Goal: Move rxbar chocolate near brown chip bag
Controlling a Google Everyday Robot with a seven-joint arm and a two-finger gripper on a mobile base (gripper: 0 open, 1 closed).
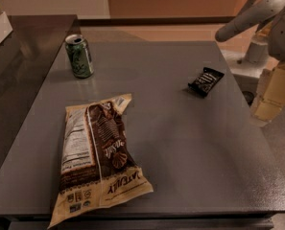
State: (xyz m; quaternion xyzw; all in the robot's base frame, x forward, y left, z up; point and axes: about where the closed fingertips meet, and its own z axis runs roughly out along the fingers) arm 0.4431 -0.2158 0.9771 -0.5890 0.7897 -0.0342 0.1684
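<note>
The rxbar chocolate [205, 82] is a small black wrapper with white lettering, lying flat on the grey table [180, 147] near its far right edge. The brown chip bag [96, 157] is a long cream and dark-brown bag lying flat at the front left, well apart from the bar. My gripper [272, 96] shows as cream-coloured parts at the right edge of the view, beyond the table's right side and to the right of the bar, touching nothing. The grey arm [252, 16] reaches across the top right corner.
A green soda can [79, 55] stands upright at the table's far left. A darker counter [22, 56] adjoins the table on the left. Part of the robot's grey base [247, 66] and the floor lie off the table's right edge.
</note>
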